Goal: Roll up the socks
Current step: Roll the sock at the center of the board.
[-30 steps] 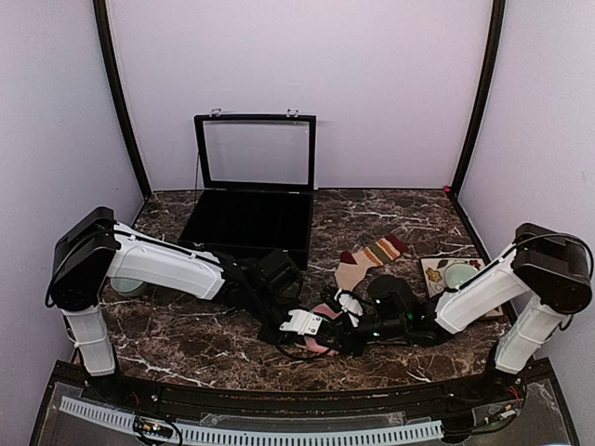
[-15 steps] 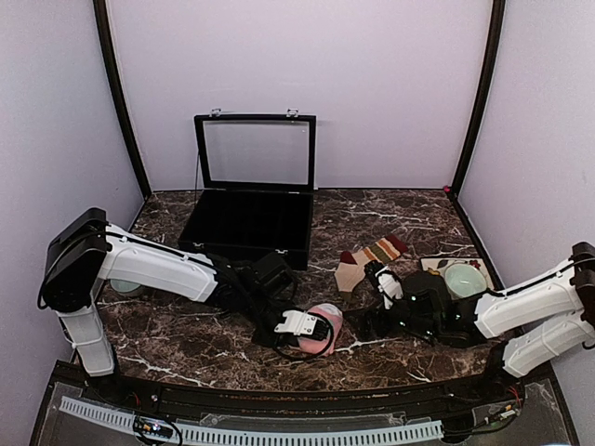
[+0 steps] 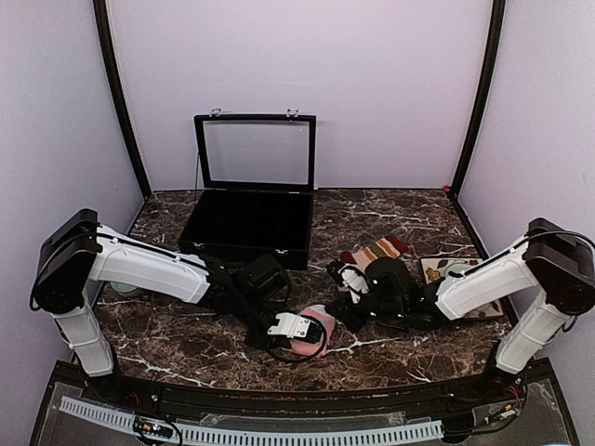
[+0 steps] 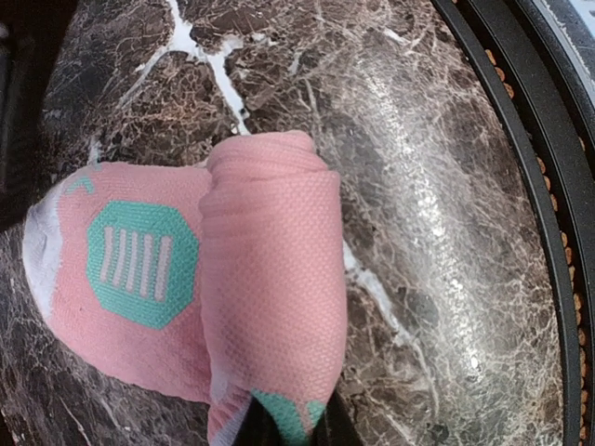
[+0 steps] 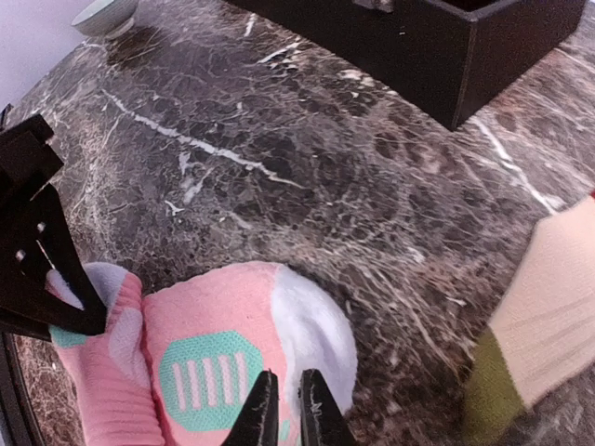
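Observation:
The pink sock (image 4: 274, 279) with a mint-teal patch lies partly rolled on the marble; its white toe (image 5: 311, 334) is still flat. My left gripper (image 4: 284, 429) is shut on the end of the rolled part, near the table's front in the top view (image 3: 296, 331). My right gripper (image 5: 288, 409) hovers just over the flat toe end with its jaws shut and nothing between them. In the top view it (image 3: 339, 276) sits between the pink sock (image 3: 314, 327) and the tan striped sock (image 3: 374, 252), which lies flat behind it.
An open black case (image 3: 249, 228) stands at the back centre. A pale bowl (image 3: 125, 288) sits behind the left arm. A patterned tile (image 3: 435, 271) with another bowl (image 3: 461, 268) is at the right. The black front rail (image 4: 548, 186) runs close to the pink sock.
My right gripper left the pink sock, swung out to the right, then came back beside the tan sock with its jaws shut. My left gripper shifted slightly left with the roll.

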{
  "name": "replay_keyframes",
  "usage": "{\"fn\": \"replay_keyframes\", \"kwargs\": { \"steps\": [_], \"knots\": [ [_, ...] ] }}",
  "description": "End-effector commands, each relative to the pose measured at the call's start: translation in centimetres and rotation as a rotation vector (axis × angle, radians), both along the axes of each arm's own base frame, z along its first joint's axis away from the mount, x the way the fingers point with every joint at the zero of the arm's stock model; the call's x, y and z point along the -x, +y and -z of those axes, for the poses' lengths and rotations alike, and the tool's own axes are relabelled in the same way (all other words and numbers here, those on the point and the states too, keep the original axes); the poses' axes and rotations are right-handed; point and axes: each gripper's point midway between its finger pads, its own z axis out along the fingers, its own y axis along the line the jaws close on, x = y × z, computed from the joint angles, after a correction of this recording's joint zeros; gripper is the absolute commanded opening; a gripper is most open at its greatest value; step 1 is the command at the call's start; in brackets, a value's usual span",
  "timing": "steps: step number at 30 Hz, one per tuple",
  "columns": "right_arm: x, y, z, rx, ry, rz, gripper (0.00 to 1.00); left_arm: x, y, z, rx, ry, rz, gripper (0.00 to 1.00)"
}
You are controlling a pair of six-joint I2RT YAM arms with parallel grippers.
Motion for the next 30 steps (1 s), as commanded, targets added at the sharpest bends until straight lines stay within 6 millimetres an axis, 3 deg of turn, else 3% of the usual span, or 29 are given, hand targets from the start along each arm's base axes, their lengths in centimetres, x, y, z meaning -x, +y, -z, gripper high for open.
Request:
{"fn": "replay_keyframes", "kwargs": {
  "steps": [1, 4, 8, 14, 17, 18, 20, 26, 28, 30],
  "knots": [
    [0.9, 2.6, 1.8, 0.003, 0.086, -0.116, 0.08, 4.0, 11.0, 5.8, -0.443, 0.123, -0.042, 0.00],
    [0.6, 3.5, 3.5, 0.047, 0.111, -0.144, 0.00, 4.6, 12.6, 6.0, -0.479, 0.128, -0.038, 0.00],
    [-0.5, 5.0, 5.5, 0.106, 0.128, -0.169, 0.00, 5.2, 13.8, 6.0, -0.500, 0.147, -0.058, 0.00],
    [-4.3, 8.6, 4.4, 0.069, 0.068, -0.184, 0.00, 5.4, 15.2, 6.8, -0.566, 0.187, -0.113, 0.00],
    [-6.2, 9.3, 3.0, 0.032, 0.045, -0.171, 0.00, 4.9, 15.7, 7.1, -0.569, 0.261, -0.175, 0.00],
    [-6.7, 9.3, 2.1, 0.008, 0.032, -0.166, 0.06, 4.9, 15.6, 7.1, -0.563, 0.295, -0.188, 0.00],
    [-7.1, 9.0, 0.8, -0.025, 0.000, -0.154, 0.28, 4.5, 15.3, 6.9, -0.542, 0.387, -0.224, 0.00],
    [-6.7, 6.2, -2.2, -0.117, -0.107, -0.111, 0.57, 5.2, 14.8, 6.8, -0.566, 0.532, -0.196, 0.00],
    [-6.4, 4.9, -4.3, -0.165, -0.163, -0.108, 0.68, 5.1, 14.6, 6.8, -0.581, 0.560, -0.185, 0.00],
    [-5.6, 3.8, -5.1, -0.165, -0.195, -0.122, 0.73, 5.1, 14.6, 6.9, -0.604, 0.574, -0.181, 0.00]
  ]
}}
